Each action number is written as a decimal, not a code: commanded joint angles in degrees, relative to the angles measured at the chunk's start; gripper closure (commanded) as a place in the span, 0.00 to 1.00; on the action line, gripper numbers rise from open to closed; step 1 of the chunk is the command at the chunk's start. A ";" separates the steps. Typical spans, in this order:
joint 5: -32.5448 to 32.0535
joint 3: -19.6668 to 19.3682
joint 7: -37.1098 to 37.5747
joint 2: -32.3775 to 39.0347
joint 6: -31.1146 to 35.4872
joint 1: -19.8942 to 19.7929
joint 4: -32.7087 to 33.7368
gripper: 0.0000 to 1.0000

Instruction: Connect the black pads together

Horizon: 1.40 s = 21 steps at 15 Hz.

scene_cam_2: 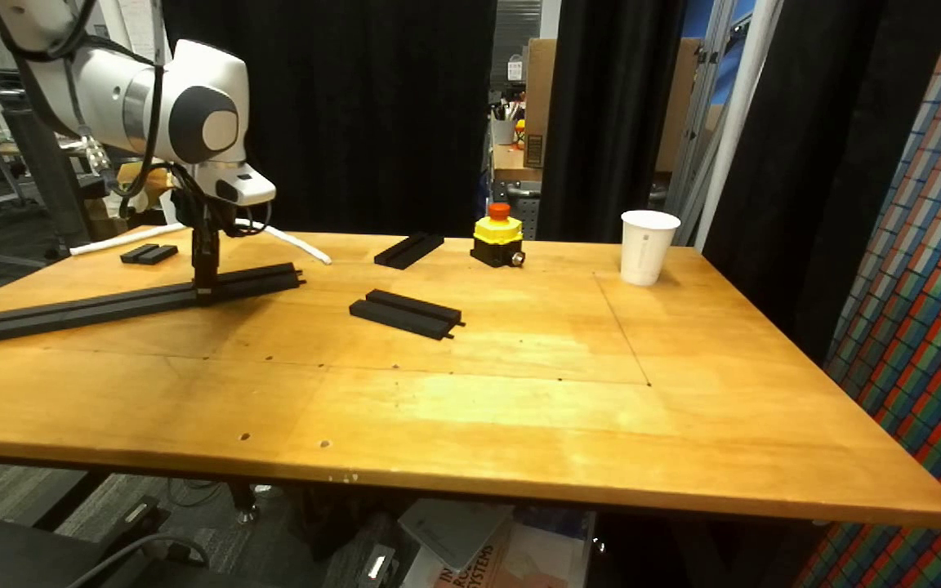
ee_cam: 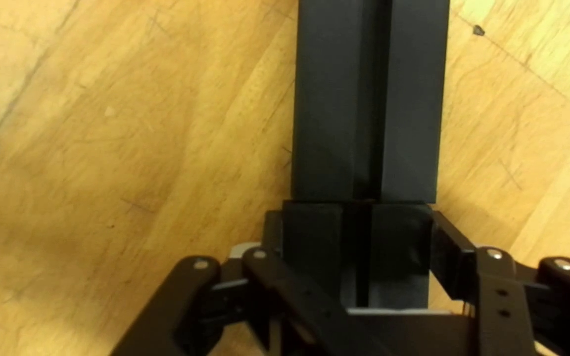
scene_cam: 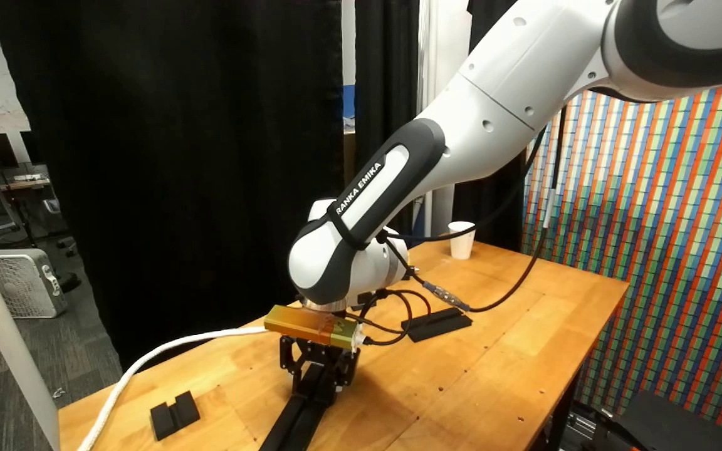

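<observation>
The fingers (ee_cam: 452, 254) of the gripper (ee_cam: 356, 232) are pinching a black pad (ee_cam: 400, 247), one finger against each long side, its groove running between them. Just ahead of the fingers, in the wrist view, lies a second pad (ee_cam: 327, 109), end to end with the held one; only a thin dark seam shows between them, a shade out of line there. Whether they're locked I can't tell from here. In an exterior view two pins (scene_cam_2: 301, 272) stick out of the black pad's end to the right of the fingers, and the row runs off out of sight to the left. Behind the fingers on that left side there's a short pad (scene_cam_2: 149, 254). Well to the right of them sit a pinned pad (scene_cam_2: 405, 316) and, farther back, a far pad (scene_cam_2: 409, 251). Beyond that I see a red-and-yellow button (scene_cam_2: 497, 233), then a cup (scene_cam_2: 648, 247). A white cable (scene_cam_2: 297, 242) shows behind the fingers. The pads, button and cup are on the wooden table (scene_cam_2: 519, 433).
</observation>
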 commanded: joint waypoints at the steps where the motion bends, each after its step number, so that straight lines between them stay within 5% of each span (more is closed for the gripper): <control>1: 1.22 0.40 -2.74 3.64 -0.56 -0.26 2.92 0.55; 21: 0.38 -0.42 0.52 8.13 -1.48 2.41 7.13 0.55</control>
